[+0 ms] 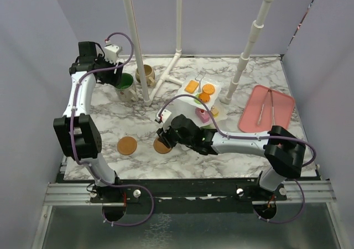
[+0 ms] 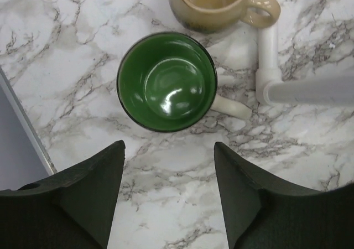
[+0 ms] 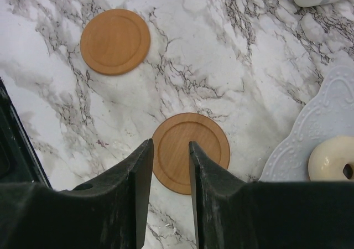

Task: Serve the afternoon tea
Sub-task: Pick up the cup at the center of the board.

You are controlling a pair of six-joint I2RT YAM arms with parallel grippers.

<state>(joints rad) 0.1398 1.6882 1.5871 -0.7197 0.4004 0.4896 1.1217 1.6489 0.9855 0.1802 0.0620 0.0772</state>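
Note:
The green-lined mug [image 2: 166,82] stands upright on the marble table, with the beige mug [image 2: 213,3] just beyond it. My left gripper [image 2: 168,149] is open and empty, hovering just short of the green-lined mug [image 1: 125,83]. Two round brown coasters lie flat: one [image 3: 115,41] to the left, one [image 3: 191,152] under my right gripper [image 3: 170,145]. Its jaws stand a narrow gap apart above that coaster's left part, holding nothing. The white tiered stand [image 1: 217,88] holds orange, green and pink toy pastries; its lower plate [image 3: 321,122] carries a cream ring biscuit [image 3: 332,157].
White PVC pipes [image 1: 135,44] rise at the back; one foot [image 2: 269,44] lies right of the mugs. A flat pink tray [image 1: 282,113] with tongs [image 1: 265,108] lies at the right. Grey walls close in both sides.

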